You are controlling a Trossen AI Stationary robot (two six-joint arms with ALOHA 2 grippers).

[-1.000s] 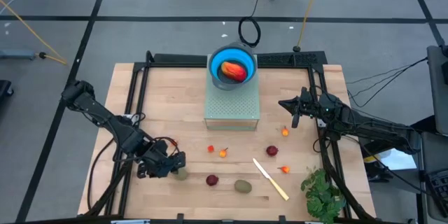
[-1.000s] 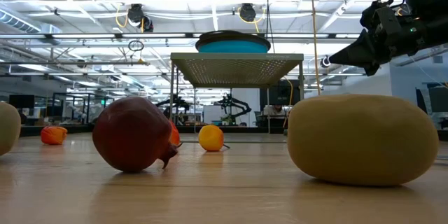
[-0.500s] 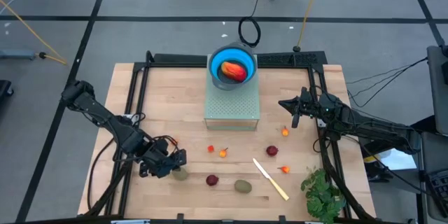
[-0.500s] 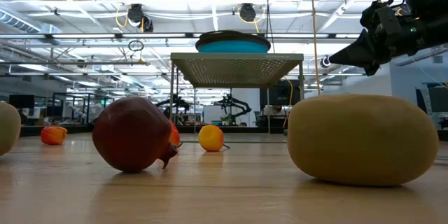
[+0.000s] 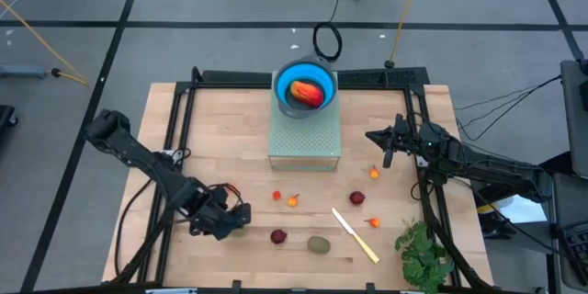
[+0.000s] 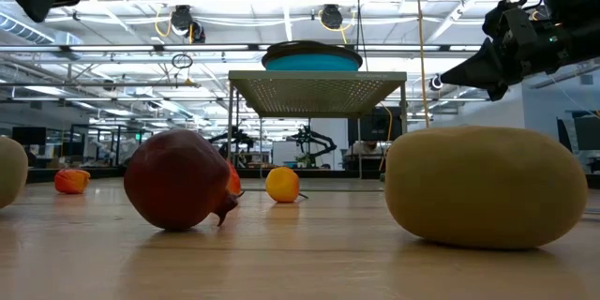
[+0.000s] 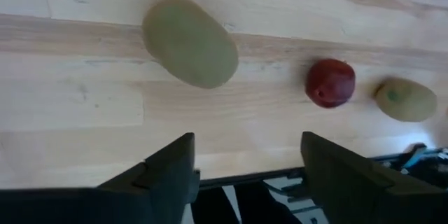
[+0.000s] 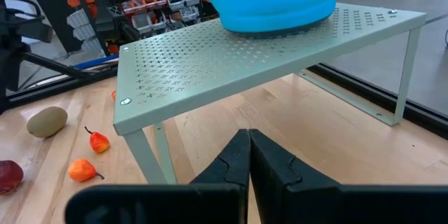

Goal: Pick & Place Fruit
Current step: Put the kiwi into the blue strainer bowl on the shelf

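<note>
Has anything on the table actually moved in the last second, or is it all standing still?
Only the left gripper moved: it sank a little and slid slightly right, over the greenish kiwi-like fruit at the table's front left, and its fingers spread wider. It holds nothing. The right gripper stayed shut beside the mesh shelf. The other fruit, the blue bowl and the knife lie as before.

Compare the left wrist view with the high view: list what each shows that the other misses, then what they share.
Only the left wrist view: the whole of a green-brown kiwi, partly hidden by the left claw in the high view.

Only the high view: the blue bowl holding the red-orange fruit on the mesh stand, the cream knife, the leafy bunch, and the right claw waiting beside the stand.

Both: the left claw with its fingers spread apart, that kiwi, the dark red ball and a second kiwi on the wooden table.
</note>
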